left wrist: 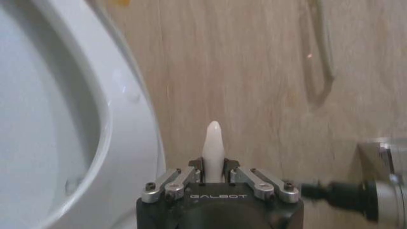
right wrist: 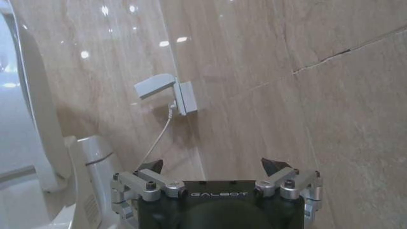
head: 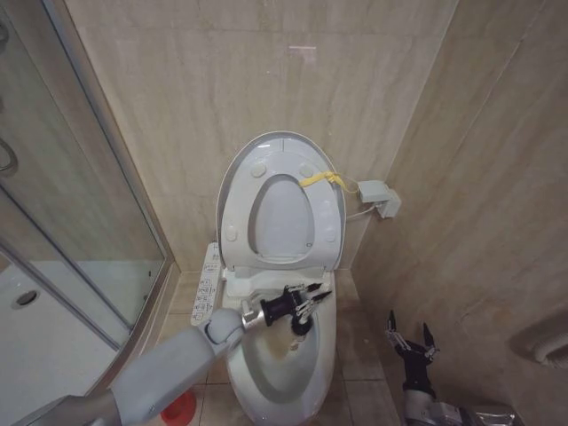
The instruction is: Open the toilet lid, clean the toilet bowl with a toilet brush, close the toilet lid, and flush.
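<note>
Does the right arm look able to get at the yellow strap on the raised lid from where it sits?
Probably yes: the right pincer is open and low beside the toilet bowl, with open space up to the yellow strap.

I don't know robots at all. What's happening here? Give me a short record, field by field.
place: tiled bathroom corner
toilet lid: raised, upright against the wall, yellow strap at its edge
toilet bowl: exposed
left gripper: over the bowl, shut on the toilet brush
brush handle: white, tip poking past the gripper
right gripper: open, low beside the toilet, holding nothing
nearby: red holder on the floor
</note>
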{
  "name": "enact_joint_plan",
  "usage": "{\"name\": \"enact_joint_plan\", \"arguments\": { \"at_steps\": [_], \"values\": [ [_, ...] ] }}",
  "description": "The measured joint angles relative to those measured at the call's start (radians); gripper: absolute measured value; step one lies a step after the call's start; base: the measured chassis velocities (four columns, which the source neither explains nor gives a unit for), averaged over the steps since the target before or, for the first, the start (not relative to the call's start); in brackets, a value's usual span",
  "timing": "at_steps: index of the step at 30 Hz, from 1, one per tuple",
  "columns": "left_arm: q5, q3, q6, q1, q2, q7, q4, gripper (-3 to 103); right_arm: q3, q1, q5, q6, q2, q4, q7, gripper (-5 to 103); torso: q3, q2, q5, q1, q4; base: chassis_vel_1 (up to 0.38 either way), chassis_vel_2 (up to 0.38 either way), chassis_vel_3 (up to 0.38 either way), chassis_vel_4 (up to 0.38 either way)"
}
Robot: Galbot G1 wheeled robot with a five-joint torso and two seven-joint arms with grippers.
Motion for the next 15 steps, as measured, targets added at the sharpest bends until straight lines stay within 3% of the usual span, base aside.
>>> {"name": "enact_joint_plan", "arguments": {
  "at_steps": [4, 7, 15],
  "values": [
    [0.006, 0.002, -0.013, 0.027, 0.007, 0.011, 0.064, 20, -0.006, 0.005, -0.005, 0.0, 0.0, -0.011, 0.001, 100, 0.0, 0.0, -0.002, 0.0, -0.0001, 0.0, 0.0, 0.0, 0.0],
    [0.005, 0.003, -0.014, 0.027, 0.004, 0.011, 0.063, 20, -0.009, 0.008, -0.005, 0.0, 0.001, -0.017, 0.002, 100, 0.0, 0.0, -0.0015, 0.0, -0.0002, 0.0, 0.0, 0.0, 0.0],
    [-0.045, 0.057, -0.006, -0.093, -0.056, 0.011, 0.033, 20, 0.009, 0.012, -0.029, 0.001, 0.018, -0.029, 0.001, 100, 0.0, 0.0, 0.0003, 0.0, 0.0001, 0.0, 0.0, 0.0, 0.0]
  ]
}}
